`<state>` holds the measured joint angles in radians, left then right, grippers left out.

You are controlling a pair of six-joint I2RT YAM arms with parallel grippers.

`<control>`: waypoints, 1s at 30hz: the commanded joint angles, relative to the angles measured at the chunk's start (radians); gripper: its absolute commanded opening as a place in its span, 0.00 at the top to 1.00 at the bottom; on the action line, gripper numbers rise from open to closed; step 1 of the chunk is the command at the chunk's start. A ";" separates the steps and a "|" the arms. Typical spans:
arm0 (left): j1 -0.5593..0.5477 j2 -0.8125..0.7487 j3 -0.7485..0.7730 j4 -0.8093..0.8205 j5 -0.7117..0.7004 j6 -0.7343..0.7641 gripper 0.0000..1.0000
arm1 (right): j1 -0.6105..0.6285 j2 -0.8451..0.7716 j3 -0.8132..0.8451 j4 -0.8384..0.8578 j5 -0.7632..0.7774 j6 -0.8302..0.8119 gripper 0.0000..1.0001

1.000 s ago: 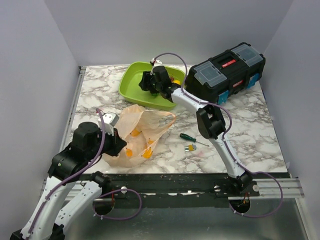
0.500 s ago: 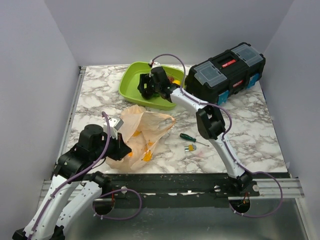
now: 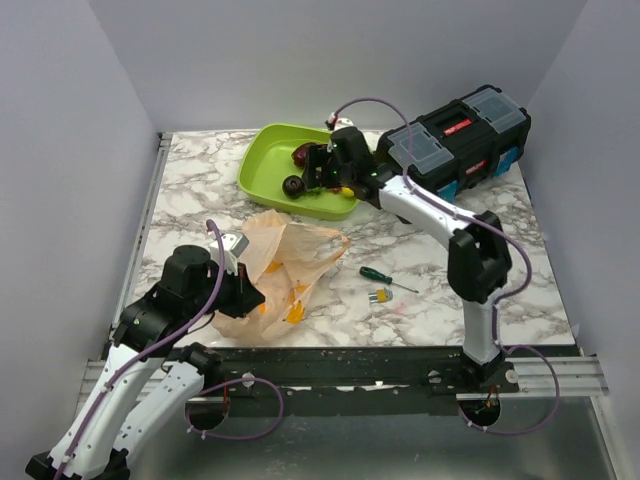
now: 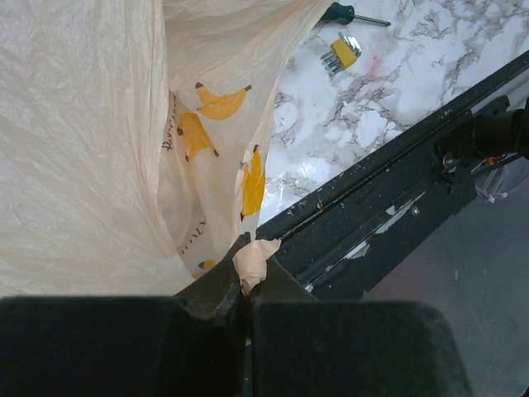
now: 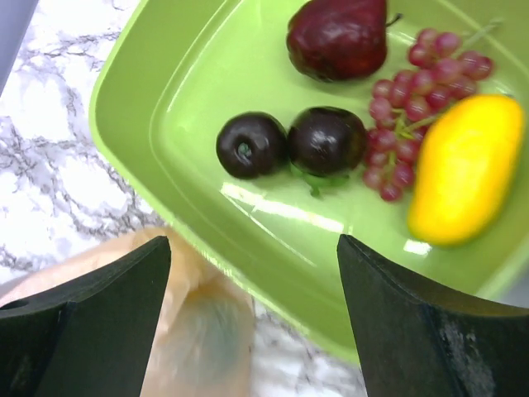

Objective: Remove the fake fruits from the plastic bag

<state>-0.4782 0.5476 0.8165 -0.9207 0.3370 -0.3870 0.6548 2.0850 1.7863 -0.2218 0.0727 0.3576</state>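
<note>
The plastic bag point(image 3: 290, 250) — thin, crinkled, translucent pale orange with yellow banana prints — lies on the near-left table area, just near of the lime-green tray point(image 5: 165, 66). Five fake fruits point(image 5: 328, 139) sit in that tray: one dark red, two dark purple, a reddish grape bunch, one yellow. The left gripper point(image 4: 246, 285) is raised at the bag's left edge, jaws clamped on a fold of film. The right gripper point(image 5: 252, 248) hovers over the tray's near rim — fingers spread wide, empty.

The tray point(image 5: 190, 50) is smooth, glossy lime-green plastic (highlights show on its floor). The fake fruits point(image 5: 326, 141) inside the tray are glossy. The plastic bag point(image 4: 83, 149) near the tray is thin, crinkled, translucent film. The table point(image 3: 190, 200) under the tray is smooth and marble-patterned.
</note>
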 commanded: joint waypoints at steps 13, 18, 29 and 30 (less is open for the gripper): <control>-0.027 -0.006 -0.007 0.020 -0.013 -0.010 1.00 | 0.268 -0.674 -0.571 0.100 0.008 -0.071 0.13; -0.027 -0.062 -0.008 0.026 -0.026 -0.013 1.00 | 0.333 -0.785 -0.687 0.296 -0.123 0.009 0.12; -0.028 -0.103 -0.010 0.026 -0.043 -0.021 1.00 | 0.446 -0.628 -0.898 0.646 -0.123 0.051 0.27; -0.027 -0.105 -0.010 0.027 -0.044 -0.021 1.00 | 0.457 -0.603 -0.909 0.673 -0.098 0.045 0.31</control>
<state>-0.4999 0.4427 0.8146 -0.9070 0.3206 -0.3954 1.0748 1.4029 0.9379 0.3046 -0.0654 0.3954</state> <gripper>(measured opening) 0.006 0.741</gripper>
